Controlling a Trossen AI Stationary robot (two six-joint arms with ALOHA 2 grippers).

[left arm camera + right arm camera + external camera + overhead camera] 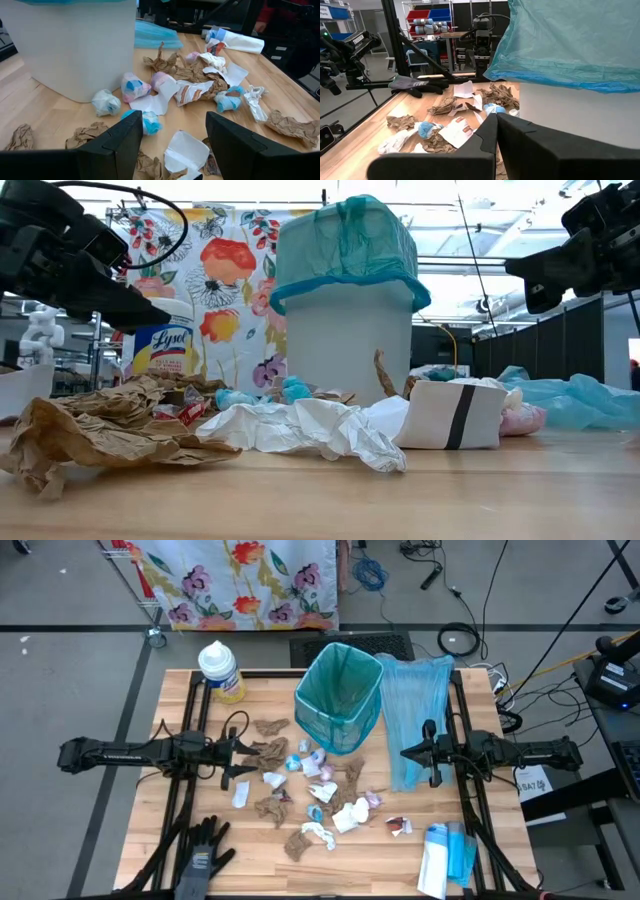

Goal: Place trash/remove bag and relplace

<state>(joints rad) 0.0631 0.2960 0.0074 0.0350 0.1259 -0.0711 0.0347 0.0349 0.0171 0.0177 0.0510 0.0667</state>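
The trash is a scatter of brown paper wads, white tissues and blue and pink wrapper bits on the table's middle, near side of the bin. The white bin stands upright toward the far edge, lined with a teal bag folded over its rim. A loose light blue bag lies flat to the bin's right. My left gripper is open and hovers at the scatter's left edge, pointing right. My right gripper is shut and hovers over the loose bag's near part, pointing left.
A Lysol wipes tub stands at the far left corner. A black glove lies at the near left. A white and blue package lies at the near right. A floral cloth hangs beyond the far edge.
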